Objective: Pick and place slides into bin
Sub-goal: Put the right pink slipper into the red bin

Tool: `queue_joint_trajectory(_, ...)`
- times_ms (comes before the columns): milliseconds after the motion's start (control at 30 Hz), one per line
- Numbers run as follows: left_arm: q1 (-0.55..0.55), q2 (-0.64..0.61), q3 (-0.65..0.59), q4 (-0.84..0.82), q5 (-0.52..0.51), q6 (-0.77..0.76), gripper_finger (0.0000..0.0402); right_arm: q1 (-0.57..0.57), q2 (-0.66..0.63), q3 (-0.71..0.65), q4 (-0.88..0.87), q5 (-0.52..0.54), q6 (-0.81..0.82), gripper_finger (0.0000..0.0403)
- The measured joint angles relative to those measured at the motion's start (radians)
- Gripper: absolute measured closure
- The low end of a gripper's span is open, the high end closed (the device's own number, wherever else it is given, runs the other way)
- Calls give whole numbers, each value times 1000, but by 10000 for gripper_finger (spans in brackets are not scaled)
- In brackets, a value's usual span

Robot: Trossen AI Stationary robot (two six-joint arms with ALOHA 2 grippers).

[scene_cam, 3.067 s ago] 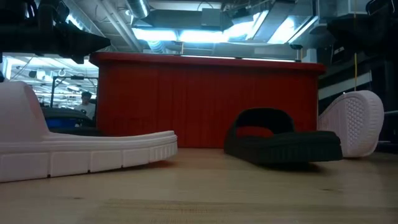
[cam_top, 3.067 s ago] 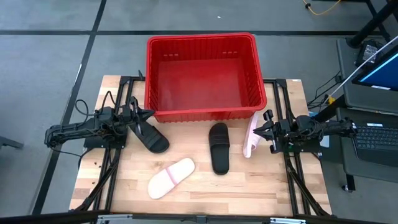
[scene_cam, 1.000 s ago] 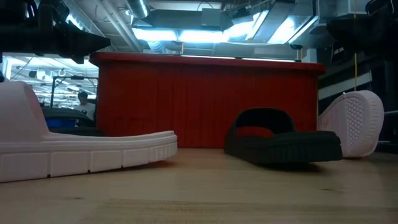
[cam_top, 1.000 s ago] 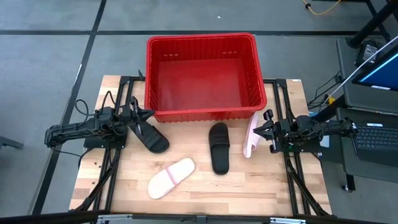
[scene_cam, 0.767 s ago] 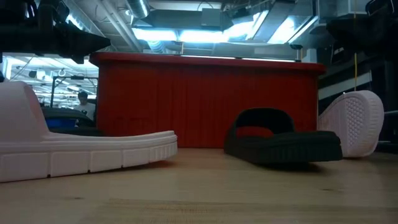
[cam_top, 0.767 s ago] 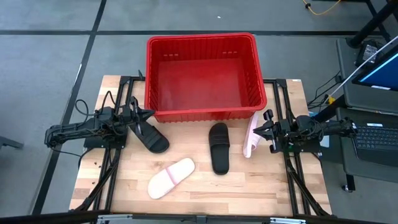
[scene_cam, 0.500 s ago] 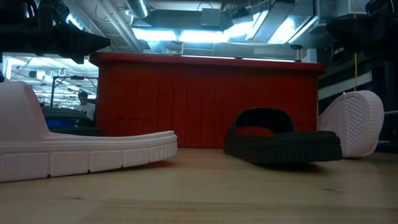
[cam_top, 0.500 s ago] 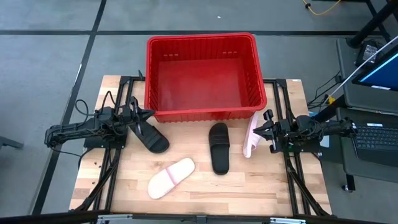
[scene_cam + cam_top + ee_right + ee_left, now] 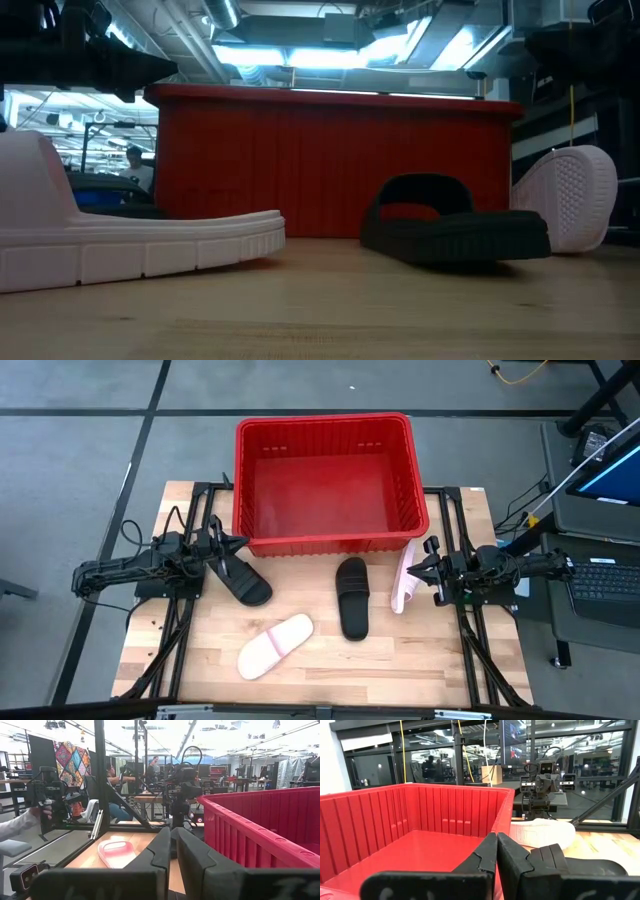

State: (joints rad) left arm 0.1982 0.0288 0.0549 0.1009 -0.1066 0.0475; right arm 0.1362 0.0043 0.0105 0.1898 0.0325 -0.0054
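The red bin (image 9: 325, 480) stands at the table's far middle. A black slide (image 9: 245, 582) lies flat just in front of my left gripper (image 9: 238, 544), which is shut and empty by the bin's near left corner. A second black slide (image 9: 351, 596) lies flat at the middle. One pale pink slide (image 9: 275, 645) lies flat toward the near edge. The other pink slide (image 9: 405, 575) stands on its side edge, its sole (image 9: 565, 200) toward the table's left. My right gripper (image 9: 414, 567) is shut well above it. My right gripper has its shut fingers (image 9: 172, 845) level, pointing toward the table's left, well above the upright pink slide.
The bin's near wall (image 9: 330, 165) rises behind the slides. Black frame rails (image 9: 470, 650) run along both table sides. A desk with a laptop (image 9: 605, 470) stands off the right edge. People show in the room beyond (image 9: 112, 775). Bare wood (image 9: 400, 660) lies near the front edge.
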Motion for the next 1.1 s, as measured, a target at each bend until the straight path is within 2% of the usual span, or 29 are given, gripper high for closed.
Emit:
queue_joint_trajectory(333,0,0,0,4,0,-5,395,0,0,0,0,0,-1,370)
queue_joint_trajectory(500,0,0,0,7,0,-115,395,0,0,0,0,0,1,370)
queue_joint_trajectory(600,0,0,0,8,3,-62,398,0,0,0,0,0,2,370)
queue_joint_trajectory(800,0,1,2,3,129,-49,400,0,1,0,0,0,1,376)
queue_joint_trajectory(900,0,5,34,-12,136,-61,400,0,13,5,-7,1,0,396)
queue_joint_trajectory(1100,0,61,131,-57,151,-61,400,0,98,80,-63,65,3,399)
